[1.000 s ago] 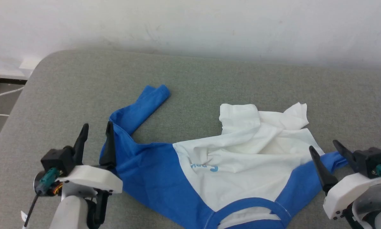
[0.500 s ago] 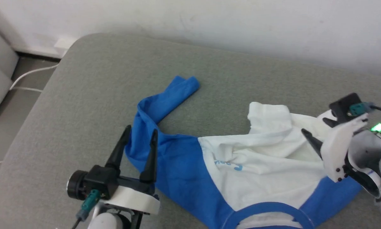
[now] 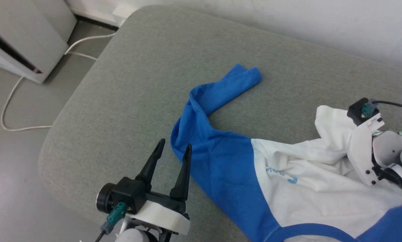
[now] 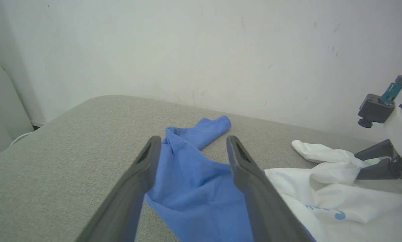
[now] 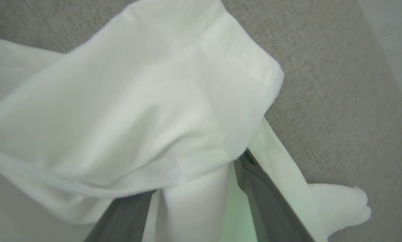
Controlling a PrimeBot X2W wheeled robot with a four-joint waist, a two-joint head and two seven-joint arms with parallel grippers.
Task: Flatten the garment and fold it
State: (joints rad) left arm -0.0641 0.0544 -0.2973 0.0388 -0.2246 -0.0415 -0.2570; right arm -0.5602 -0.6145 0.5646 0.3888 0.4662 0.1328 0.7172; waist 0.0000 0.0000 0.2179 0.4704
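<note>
The garment [image 3: 221, 161] lies crumpled on the grey cushion [image 3: 137, 67]. One blue sleeve is bent and points away, and the white body with blue lettering is bunched to the right. My left gripper [image 3: 175, 144] is open, just off the left edge of the blue sleeve; in the left wrist view its fingers [image 4: 192, 139] frame that sleeve [image 4: 187, 181]. My right gripper [image 5: 199, 174] is open and pushed into the white cloth [image 5: 137, 101], which lies between and over its fingers. Its wrist [image 3: 365, 151] sits over the white bunch, and the right gripper [image 4: 358, 166] shows beside it.
The cushion's rounded left edge runs close by my left gripper. Beyond it is the floor with a white cable [image 3: 16, 101] and a pale cabinet [image 3: 16, 37]. A white wall [image 4: 201, 50] stands behind the cushion.
The head camera has swung left, so the scene has shifted right. My right gripper has moved from beside the lower blue sleeve down into the white cloth. The left gripper stays open by the sleeve.
</note>
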